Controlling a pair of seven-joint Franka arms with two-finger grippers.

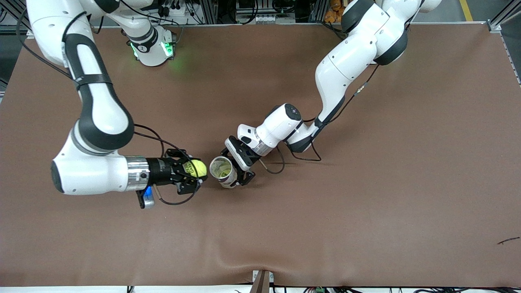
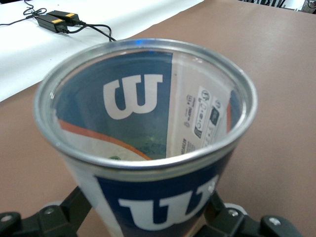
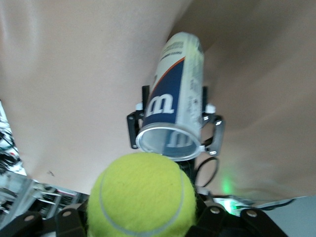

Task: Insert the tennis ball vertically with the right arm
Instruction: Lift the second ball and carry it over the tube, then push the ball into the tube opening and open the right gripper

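While tilted, right tool [image 1: 195, 176] higher than can [image 1: 223, 171]

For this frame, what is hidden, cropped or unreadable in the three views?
- Tennis can base: front view, covered by the left gripper; left wrist view, cut off by the picture's edge.
- Label print: too small to read.
- Right gripper fingertips: right wrist view, hidden under the tennis ball.
- Can's bottom inside: left wrist view, too dim.

Brown table mat [image 1: 366, 211] — black power adapters [image 2: 57, 19] on white floor [image 2: 29, 54].
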